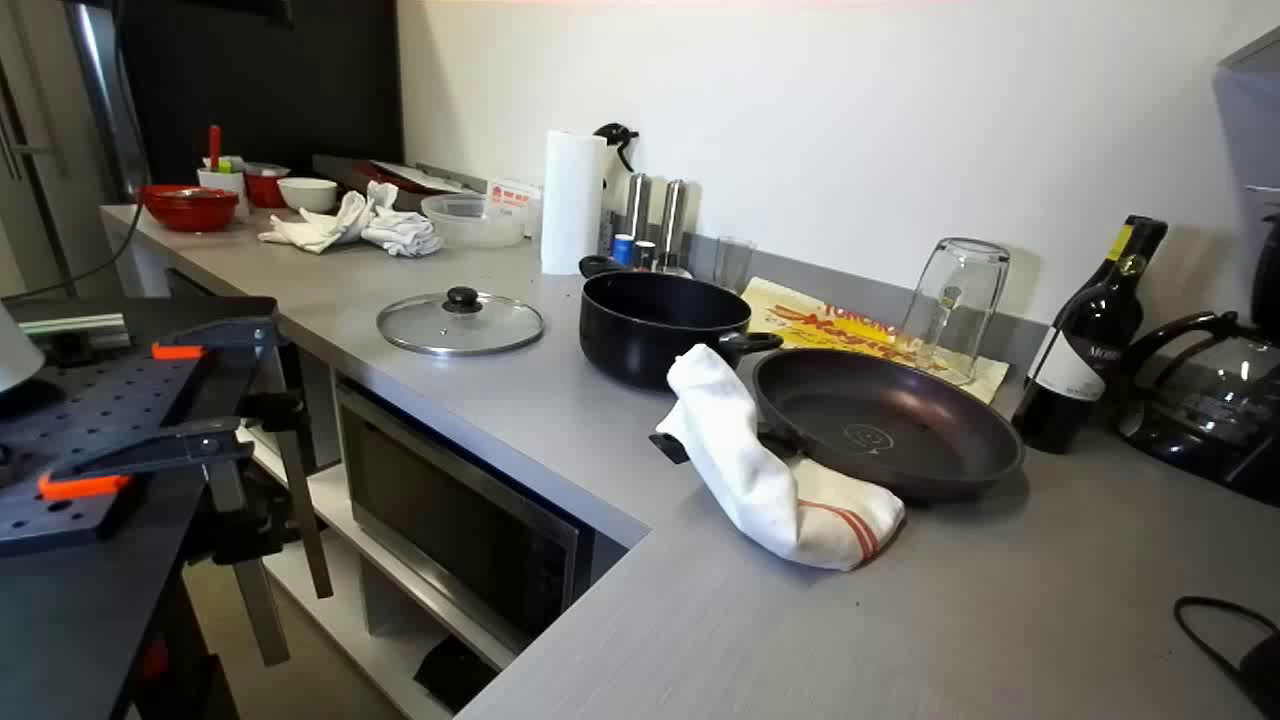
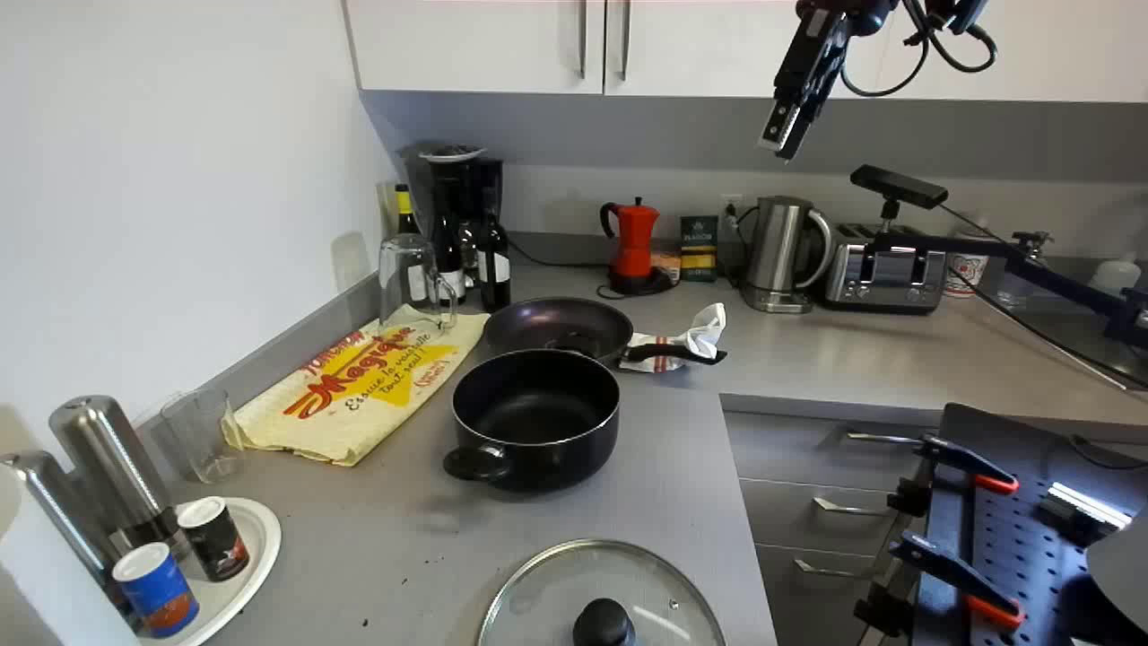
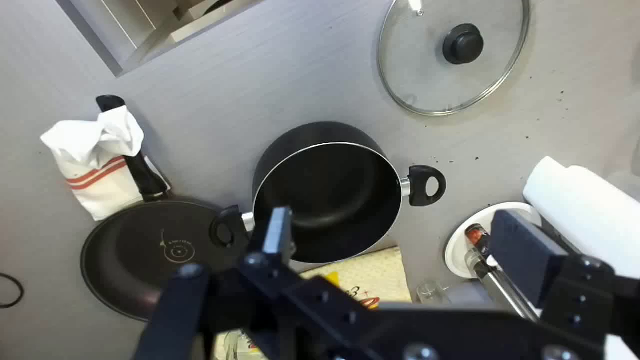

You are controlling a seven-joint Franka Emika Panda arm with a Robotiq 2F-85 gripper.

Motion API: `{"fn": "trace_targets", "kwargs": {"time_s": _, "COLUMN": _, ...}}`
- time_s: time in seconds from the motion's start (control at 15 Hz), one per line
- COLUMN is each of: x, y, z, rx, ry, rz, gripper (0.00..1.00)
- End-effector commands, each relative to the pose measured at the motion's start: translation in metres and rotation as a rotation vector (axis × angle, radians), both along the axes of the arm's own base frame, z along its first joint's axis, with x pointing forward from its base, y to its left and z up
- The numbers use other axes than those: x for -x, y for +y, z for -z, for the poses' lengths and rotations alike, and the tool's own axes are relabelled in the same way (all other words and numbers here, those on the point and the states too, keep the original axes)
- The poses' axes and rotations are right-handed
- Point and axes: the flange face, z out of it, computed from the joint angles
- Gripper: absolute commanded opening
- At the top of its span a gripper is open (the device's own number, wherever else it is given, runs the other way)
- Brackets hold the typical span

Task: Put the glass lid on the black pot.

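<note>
The glass lid (image 1: 420, 325) lies flat on the counter, with its metal rim and dark centre knob upward; it also shows in the wrist view (image 3: 412, 65) and, partly cut off, in an exterior view (image 2: 538, 603). The black pot (image 1: 640, 345) stands upright beside it, uncovered and seemingly empty inside; it also shows in an exterior view (image 2: 538, 458) and the wrist view (image 3: 325, 200). My gripper (image 3: 400, 245) is open with nothing between its fingers. It hangs high above the counter in an exterior view (image 2: 778, 148), apart from both lid and pot.
A frying pan (image 1: 890, 420) touches or nearly touches the pot, its handle under a white cloth (image 1: 740, 460). A paper towel roll (image 1: 572, 205), a white plate with shakers (image 2: 260, 556), a yellow cloth (image 2: 359, 386) and an upturned glass mug (image 2: 408, 283) stand along the wall.
</note>
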Motion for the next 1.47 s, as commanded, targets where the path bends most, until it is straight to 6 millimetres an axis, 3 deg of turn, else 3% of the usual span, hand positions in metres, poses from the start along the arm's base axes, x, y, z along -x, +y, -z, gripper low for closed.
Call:
{"fn": "trace_targets", "kwargs": {"time_s": 0.0, "x": 0.000, "y": 0.000, "z": -0.001, "rx": 0.000, "ry": 0.000, "rz": 0.000, "gripper": 1.00}}
{"fn": "trace_targets", "kwargs": {"time_s": 0.93, "x": -0.001, "y": 0.002, "z": 0.001, "rx": 0.003, "ry": 0.004, "rz": -0.003, "gripper": 1.00}}
{"fn": "trace_targets", "kwargs": {"time_s": 1.4, "x": -0.012, "y": 0.044, "z": 0.035, "rx": 0.051, "ry": 0.064, "rz": -0.077, "gripper": 1.00}}
